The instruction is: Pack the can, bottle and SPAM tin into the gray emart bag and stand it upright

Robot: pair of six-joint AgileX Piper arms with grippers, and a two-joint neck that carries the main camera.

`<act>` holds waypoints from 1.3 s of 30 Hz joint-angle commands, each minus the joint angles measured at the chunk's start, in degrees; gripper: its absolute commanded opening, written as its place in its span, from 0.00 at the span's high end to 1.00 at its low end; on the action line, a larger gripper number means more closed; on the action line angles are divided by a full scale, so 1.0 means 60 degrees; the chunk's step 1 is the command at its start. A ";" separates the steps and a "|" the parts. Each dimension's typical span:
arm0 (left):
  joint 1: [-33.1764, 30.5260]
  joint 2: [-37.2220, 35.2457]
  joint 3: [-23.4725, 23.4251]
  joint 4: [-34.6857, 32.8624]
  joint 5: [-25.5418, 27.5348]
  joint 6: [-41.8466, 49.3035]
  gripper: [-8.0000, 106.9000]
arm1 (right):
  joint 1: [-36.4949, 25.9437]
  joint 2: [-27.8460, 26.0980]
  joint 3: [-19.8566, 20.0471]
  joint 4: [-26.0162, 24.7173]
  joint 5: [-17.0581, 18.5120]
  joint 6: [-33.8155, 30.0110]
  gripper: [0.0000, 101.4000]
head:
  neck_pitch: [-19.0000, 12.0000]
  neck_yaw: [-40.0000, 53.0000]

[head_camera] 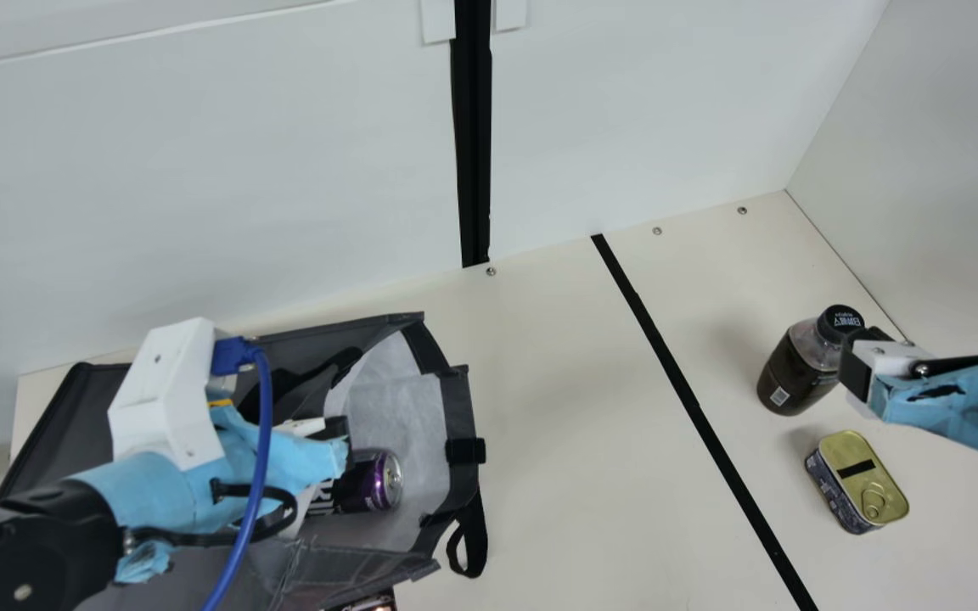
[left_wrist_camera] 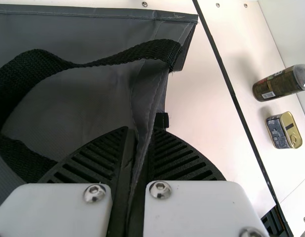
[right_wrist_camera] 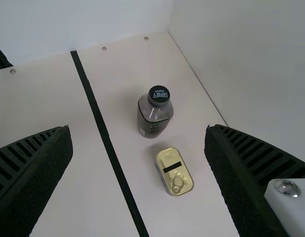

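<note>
Main view is showing the gray bag [head_camera: 459, 416] lying on its side on the desk [head_camera: 557, 441], its mouth gaping toward the middle and its pale lining showing. Just inside, the can [head_camera: 383, 479] is lying on its side, its lid end facing the opening. The left pincer [head_camera: 336, 428] is reaching over the bag, partly covering the can from this camera. In the left wrist view, that pincer [left_wrist_camera: 141, 133] is closing its ribbed fingers [left_wrist_camera: 179, 160] tightly on a fold of the bag's gray fabric, while a black strap [left_wrist_camera: 26, 74] is looping across the panel beside it.

Over on the other side of the black line [head_camera: 688, 399], the bottle [head_camera: 795, 365] is standing upright, and the SPAM tin [head_camera: 862, 479] is resting flat near it, ring-pull lid facing up. The right pincer [head_camera: 867, 356] is hanging close by the bottle, and the right wrist view is showing its fingers [right_wrist_camera: 38, 168] spreading wide. Both the bottle and the tin are sitting outside the bag.
</note>
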 commanded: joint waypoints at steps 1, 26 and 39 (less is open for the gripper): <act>0.0000 0.0000 0.0000 0.0000 0.0000 0.0000 1.00 | -0.0072 0.0084 0.0004 -0.0009 -0.0002 -0.0092 0.06 | -0.0216 -0.0008; 0.0000 0.0000 0.0000 0.0000 0.0000 0.0000 1.00 | -0.1275 0.2004 -0.0452 0.0648 -0.0002 -0.1142 0.06 | -0.0216 -0.0008; 0.0000 0.0000 0.0000 0.0000 0.0000 0.0000 1.00 | -0.1279 0.3280 -0.0918 0.0671 -0.0002 -0.1196 0.06 | -0.0216 -0.0008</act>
